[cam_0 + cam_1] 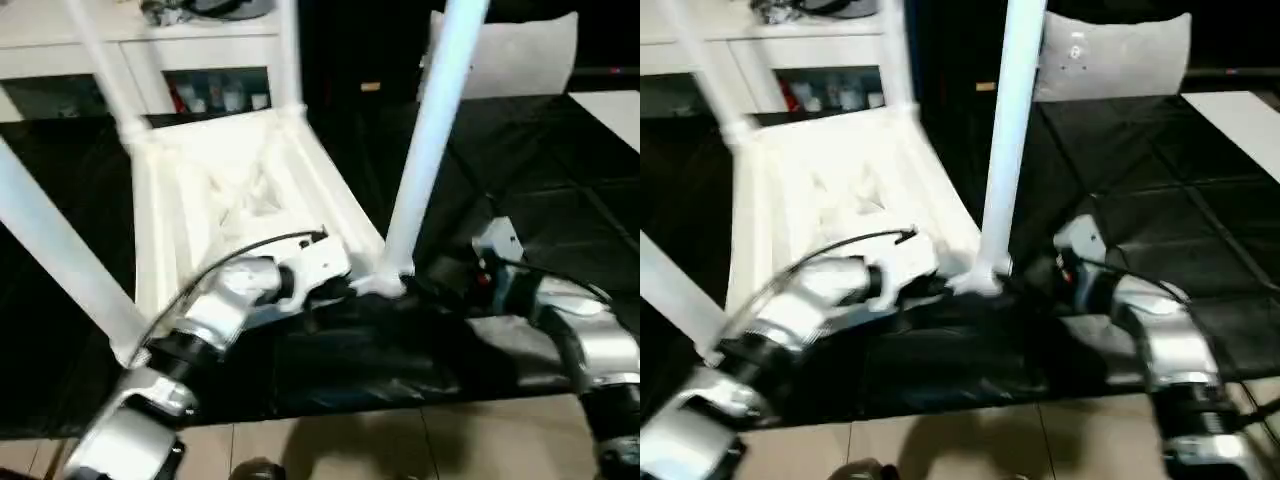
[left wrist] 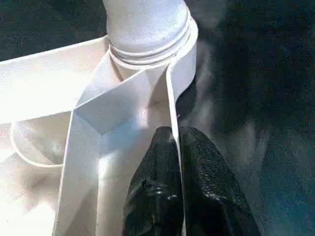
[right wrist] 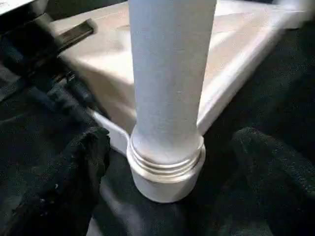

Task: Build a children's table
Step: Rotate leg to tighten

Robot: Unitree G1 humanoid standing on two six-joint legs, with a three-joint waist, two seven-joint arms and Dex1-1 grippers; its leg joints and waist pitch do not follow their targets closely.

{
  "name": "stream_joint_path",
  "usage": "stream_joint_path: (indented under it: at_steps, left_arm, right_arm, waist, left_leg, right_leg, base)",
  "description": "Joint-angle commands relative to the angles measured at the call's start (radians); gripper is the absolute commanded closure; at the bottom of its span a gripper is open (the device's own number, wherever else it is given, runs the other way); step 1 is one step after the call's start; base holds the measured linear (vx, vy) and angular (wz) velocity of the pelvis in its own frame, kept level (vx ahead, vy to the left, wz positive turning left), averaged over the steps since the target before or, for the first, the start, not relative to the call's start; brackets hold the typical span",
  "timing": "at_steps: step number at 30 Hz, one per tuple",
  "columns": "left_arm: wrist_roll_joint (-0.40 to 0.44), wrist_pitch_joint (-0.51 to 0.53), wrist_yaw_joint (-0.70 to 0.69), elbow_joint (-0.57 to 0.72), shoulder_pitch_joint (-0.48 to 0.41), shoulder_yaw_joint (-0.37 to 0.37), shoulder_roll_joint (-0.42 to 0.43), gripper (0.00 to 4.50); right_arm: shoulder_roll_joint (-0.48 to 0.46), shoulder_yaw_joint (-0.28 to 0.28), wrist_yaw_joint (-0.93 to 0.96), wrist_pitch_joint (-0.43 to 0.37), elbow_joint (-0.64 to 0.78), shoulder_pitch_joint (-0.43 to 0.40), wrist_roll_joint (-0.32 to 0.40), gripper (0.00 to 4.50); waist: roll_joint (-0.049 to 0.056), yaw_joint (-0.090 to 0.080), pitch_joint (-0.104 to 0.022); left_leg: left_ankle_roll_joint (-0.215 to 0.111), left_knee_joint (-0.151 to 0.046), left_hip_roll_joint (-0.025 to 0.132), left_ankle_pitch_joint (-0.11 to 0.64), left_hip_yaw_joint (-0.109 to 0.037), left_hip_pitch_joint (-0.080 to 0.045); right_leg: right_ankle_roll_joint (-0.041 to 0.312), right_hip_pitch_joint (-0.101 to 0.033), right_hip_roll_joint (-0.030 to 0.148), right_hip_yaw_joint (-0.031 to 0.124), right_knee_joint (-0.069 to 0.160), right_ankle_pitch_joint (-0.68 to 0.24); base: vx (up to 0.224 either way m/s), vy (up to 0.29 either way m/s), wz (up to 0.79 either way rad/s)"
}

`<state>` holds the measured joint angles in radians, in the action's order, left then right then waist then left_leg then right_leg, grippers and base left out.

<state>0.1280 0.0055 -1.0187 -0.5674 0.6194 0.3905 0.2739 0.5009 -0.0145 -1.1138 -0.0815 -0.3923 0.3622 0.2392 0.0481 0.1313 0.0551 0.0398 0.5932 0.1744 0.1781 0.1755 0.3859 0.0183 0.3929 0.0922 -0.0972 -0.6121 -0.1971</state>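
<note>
The children's table [image 1: 240, 180] lies upside down on a black surface, ribbed underside up, with white legs standing in its corner sockets. The near right leg [image 1: 430, 130] rises from its round socket [image 3: 165, 182]. My left gripper [image 2: 174, 135] is shut on the thin rim wall of the table just beside that socket. My right gripper [image 3: 170, 142] is open, with one black finger [image 3: 83, 162] on each side of the leg's base and a gap to the leg on both sides. Other legs stand at the far left [image 1: 100, 70], far right [image 1: 290, 55] and near left [image 1: 60, 260].
A white cabinet [image 1: 150, 45] with dark compartments stands behind the table. A pale panel [image 1: 520, 50] leans at the back right, and a white surface [image 1: 615, 110] shows at the right edge. Beige floor tiles [image 1: 400, 440] run below the black surface's front edge.
</note>
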Motion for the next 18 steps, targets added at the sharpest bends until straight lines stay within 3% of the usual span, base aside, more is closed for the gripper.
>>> stream_joint_path:
  at_steps: [1, 5, 6, 7, 12, 18]
  left_arm:
    - [0.032, -0.047, -0.077, -0.024, 0.002, 0.062, 0.020, 4.50]
    - [0.012, -0.099, -0.194, -0.006, -0.002, 0.089, 0.053, 4.50]
    - [0.001, -0.102, -0.234, 0.012, -0.008, 0.101, 0.062, 4.50]
    - [-0.003, -0.104, -0.251, 0.020, -0.010, 0.107, 0.067, 4.50]
    - [-0.009, -0.116, -0.299, 0.039, -0.017, 0.126, 0.078, 4.50]
    - [-0.011, -0.126, -0.337, 0.043, -0.017, 0.134, 0.079, 4.50]
  right_arm:
    - [0.019, -0.027, -0.062, 0.027, 0.026, 0.014, 0.006, 0.20]
    - [0.039, -0.053, -0.154, -0.013, 0.035, 0.025, 0.031, 0.45]
    - [0.039, -0.062, -0.167, 0.007, 0.024, 0.034, 0.025, 0.45]
    - [0.038, -0.066, -0.172, 0.016, 0.019, 0.038, 0.022, 0.56]
    - [0.032, -0.077, -0.202, 0.020, 0.014, 0.042, 0.028, 0.96]
    - [0.019, -0.100, -0.252, -0.011, 0.039, 0.032, 0.052, 1.62]
  waist:
    - [-0.016, 0.004, -0.072]
    - [-0.017, 0.018, -0.075]
    - [-0.016, 0.021, -0.075]
    - [-0.022, 0.022, -0.076]
    - [-0.020, 0.032, -0.073]
    - [-0.024, 0.033, -0.071]
  left_leg:
    - [-0.109, -0.061, 0.065, 0.167, -0.020, -0.014]
    - [-0.113, -0.059, 0.065, 0.147, -0.020, -0.014]
    - [-0.116, -0.059, 0.067, 0.139, -0.020, -0.015]
    - [-0.114, -0.060, 0.068, 0.134, -0.020, -0.016]
    - [-0.107, -0.061, 0.071, 0.155, -0.017, -0.020]
    - [-0.101, -0.062, 0.067, 0.153, -0.019, -0.015]
  right_leg:
    - [0.220, -0.050, 0.078, 0.054, 0.074, -0.146]
    - [0.228, -0.051, 0.077, 0.054, 0.068, -0.121]
    - [0.230, -0.050, 0.078, 0.054, 0.066, -0.113]
    - [0.236, -0.048, 0.079, 0.054, 0.062, -0.109]
    - [0.236, -0.043, 0.079, 0.057, 0.065, -0.131]
    - [0.220, -0.046, 0.080, 0.057, 0.067, -0.153]
  base:
    - [0.000, 0.000, 0.00]
    - [0.000, 0.000, 0.00]
    - [0.000, 0.000, 0.00]
    - [0.000, 0.000, 0.00]
    - [0.000, 0.000, 0.00]
    - [0.000, 0.000, 0.00]
